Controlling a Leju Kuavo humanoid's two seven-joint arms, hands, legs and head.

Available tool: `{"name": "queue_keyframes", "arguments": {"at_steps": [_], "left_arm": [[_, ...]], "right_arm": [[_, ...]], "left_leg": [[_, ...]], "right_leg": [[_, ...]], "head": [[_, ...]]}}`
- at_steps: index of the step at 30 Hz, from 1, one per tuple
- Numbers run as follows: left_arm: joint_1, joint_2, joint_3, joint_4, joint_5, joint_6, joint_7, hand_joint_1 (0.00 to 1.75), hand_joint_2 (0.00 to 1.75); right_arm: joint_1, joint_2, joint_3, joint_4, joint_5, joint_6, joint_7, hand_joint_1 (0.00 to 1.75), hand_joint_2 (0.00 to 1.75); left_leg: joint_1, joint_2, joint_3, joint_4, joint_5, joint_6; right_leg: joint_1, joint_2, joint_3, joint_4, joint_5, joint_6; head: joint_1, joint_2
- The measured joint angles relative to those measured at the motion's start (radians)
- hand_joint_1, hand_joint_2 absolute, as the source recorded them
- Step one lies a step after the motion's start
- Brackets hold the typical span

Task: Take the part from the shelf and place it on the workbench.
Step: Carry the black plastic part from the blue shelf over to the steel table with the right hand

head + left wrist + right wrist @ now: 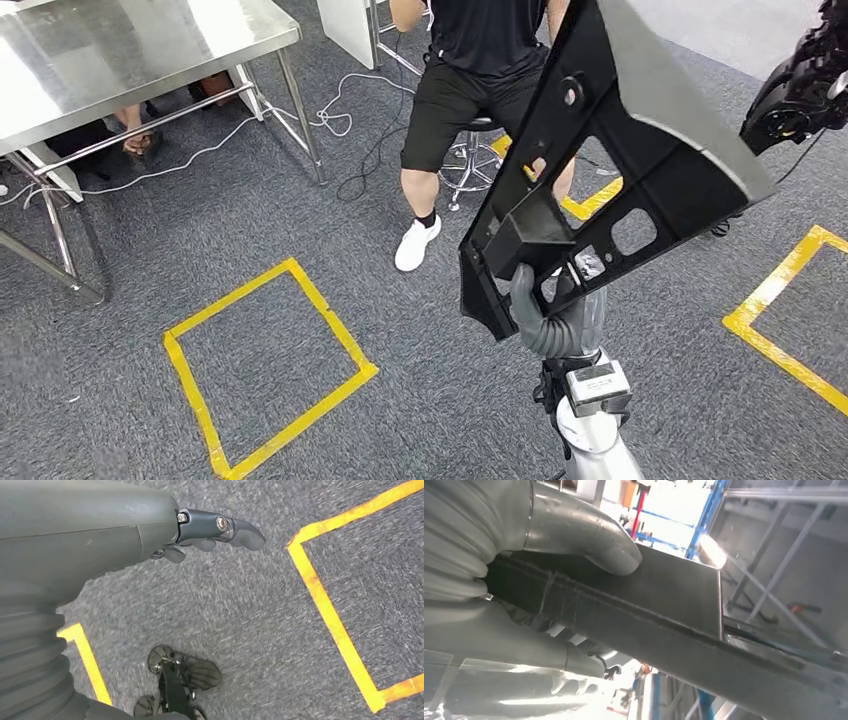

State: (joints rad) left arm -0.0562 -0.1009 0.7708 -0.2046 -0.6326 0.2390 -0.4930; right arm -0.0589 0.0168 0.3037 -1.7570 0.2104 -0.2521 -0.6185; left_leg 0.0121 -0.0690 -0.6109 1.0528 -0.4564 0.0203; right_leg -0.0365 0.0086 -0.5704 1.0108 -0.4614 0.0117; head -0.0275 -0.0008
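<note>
Right hand (pixel 548 318) grips the black part (pixel 610 160) (thumb clamped); I hold it still, tilted up in front of me; left hand (pixel 210 530) hangs empty, fingers apart.

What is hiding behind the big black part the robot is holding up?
Behind the black part, held by the right hand, a person sits on a stool. Yellow floor tape shows through its holes. The part covers one of the person's legs and most of that tape.
</note>
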Motion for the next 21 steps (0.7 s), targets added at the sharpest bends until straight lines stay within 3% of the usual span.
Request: {"name": "queue_keyframes", "arguments": {"at_steps": [2, 4, 5, 6, 7, 9, 11, 13, 14, 15, 16, 18, 20, 21], "left_arm": [[-0.003, -0.001, 0.0, 0.0, -0.003, -0.001, 0.0, 0.0, 1.75], [-0.004, -0.001, 0.0, 0.0, -0.004, -0.002, 0.0, 0.0, 1.75], [-0.004, -0.001, 0.0, 0.0, -0.004, -0.003, 0.0, 0.0, 1.75], [-0.003, -0.001, 0.0, 0.0, -0.004, -0.003, 0.0, 0.0, 1.75], [-0.003, -0.001, 0.0, 0.0, -0.004, -0.003, 0.0, 0.0, 1.75], [-0.004, 0.001, 0.0, -0.001, -0.004, -0.004, 0.0, 0.0, 1.75], [-0.008, 0.004, 0.0, -0.002, -0.004, -0.005, 0.0, 0.0, 1.75], [-0.01, 0.006, 0.0, -0.003, -0.004, -0.005, 0.0, 0.0, 1.75], [-0.008, 0.007, 0.0, -0.003, -0.004, -0.005, 0.0, 0.0, 1.75], [-0.008, 0.007, 0.0, -0.003, -0.004, -0.005, 0.0, 0.0, 1.75], [-0.01, 0.006, 0.0, -0.004, -0.004, -0.005, 0.0, 0.0, 1.75], [-0.014, 0.004, -0.001, -0.003, -0.004, -0.006, 0.0, 0.0, 1.75], [-0.015, 0.001, -0.001, -0.003, -0.004, -0.007, 0.001, 0.0, 1.75], [-0.014, 0.0, -0.001, -0.003, -0.004, -0.008, 0.001, 0.0, 1.75]], "right_arm": [[0.0, 0.002, -0.002, 0.0, 0.002, 0.001, 0.003, 1.75, 1.75], [0.001, 0.003, -0.002, 0.0, 0.004, 0.002, 0.005, 1.75, 1.75], [0.002, 0.003, -0.002, 0.0, 0.004, 0.002, 0.006, 1.75, 1.75], [0.002, 0.004, -0.003, 0.0, 0.005, 0.002, 0.006, 1.75, 1.75], [0.002, 0.005, -0.003, -0.001, 0.005, 0.002, 0.007, 1.75, 1.75], [0.001, 0.008, -0.003, -0.001, 0.005, 0.002, 0.008, 1.75, 1.75], [0.002, 0.01, -0.003, -0.001, 0.005, 0.002, 0.008, 1.75, 1.75], [0.002, 0.012, -0.004, -0.002, 0.005, 0.002, 0.008, 1.75, 1.75], [0.002, 0.014, -0.004, -0.003, 0.005, 0.002, 0.009, 1.75, 1.75], [0.0, 0.015, -0.004, -0.005, 0.005, 0.002, 0.008, 1.75, 1.75], [-0.001, 0.016, -0.005, -0.006, 0.005, 0.003, 0.008, 1.75, 1.75], [0.001, 0.013, -0.005, -0.006, 0.005, 0.003, 0.009, 1.75, 1.75], [0.006, 0.009, -0.006, -0.005, 0.005, 0.003, 0.009, 1.75, 1.75], [0.007, 0.007, -0.006, -0.005, 0.005, 0.003, 0.009, 1.75, 1.75]], "left_leg": [[0.001, 0.052, -0.059, 0.114, -0.055, -0.008], [0.003, 0.066, -0.13, 0.235, -0.095, -0.01], [0.003, 0.067, -0.147, 0.253, -0.09, -0.007], [0.001, 0.069, -0.141, 0.229, -0.063, 0.0], [-0.003, 0.077, -0.115, 0.17, -0.025, 0.012], [-0.022, 0.123, -0.049, 0.038, 0.034, 0.048], [-0.039, 0.154, -0.021, -0.018, 0.042, 0.069], [-0.042, 0.136, -0.009, -0.039, 0.043, 0.074], [-0.04, 0.123, 0.006, -0.058, 0.049, 0.075], [-0.035, 0.11, 0.022, -0.08, 0.057, 0.078], [-0.03, 0.096, 0.038, -0.1, 0.065, 0.079], [-0.025, 0.067, 0.047, -0.112, 0.069, 0.077], [-0.023, 0.034, 0.047, -0.109, 0.063, 0.069], [-0.02, 0.018, 0.048, -0.104, 0.059, 0.063]], "right_leg": [[0.004, -0.015, 0.005, 0.0, -0.005, -0.009], [0.012, -0.035, 0.009, 0.0, -0.012, -0.017], [0.015, -0.044, 0.012, 0.0, -0.016, -0.02], [0.02, -0.054, 0.016, 0.0, -0.02, -0.021], [0.024, -0.064, 0.023, -0.001, -0.025, -0.022], [0.031, -0.083, 0.037, -0.006, -0.034, -0.021], [0.03, -0.102, 0.046, -0.013, -0.04, -0.016], [0.031, -0.123, 0.056, -0.024, -0.043, -0.008], [0.032, -0.118, 0.061, -0.026, -0.046, -0.005], [0.033, -0.097, 0.057, -0.012, -0.053, -0.005], [0.034, -0.068, 0.041, 0.025, -0.068, -0.006], [0.026, -0.019, -0.031, 0.152, -0.11, -0.008], [0.017, -0.011, -0.093, 0.234, -0.124, 0.005], [0.011, -0.01, -0.098, 0.222, -0.106, 0.018]], "head": [[-0.003, 0.0], [-0.004, 0.0], [-0.004, 0.0], [-0.004, 0.0], [-0.004, 0.0], [-0.002, 0.0], [-0.001, 0.0], [-0.003, 0.0], [-0.001, 0.0], [0.0, 0.0], [0.003, 0.0], [0.007, 0.0], [0.008, 0.0], [0.008, 0.0]]}}
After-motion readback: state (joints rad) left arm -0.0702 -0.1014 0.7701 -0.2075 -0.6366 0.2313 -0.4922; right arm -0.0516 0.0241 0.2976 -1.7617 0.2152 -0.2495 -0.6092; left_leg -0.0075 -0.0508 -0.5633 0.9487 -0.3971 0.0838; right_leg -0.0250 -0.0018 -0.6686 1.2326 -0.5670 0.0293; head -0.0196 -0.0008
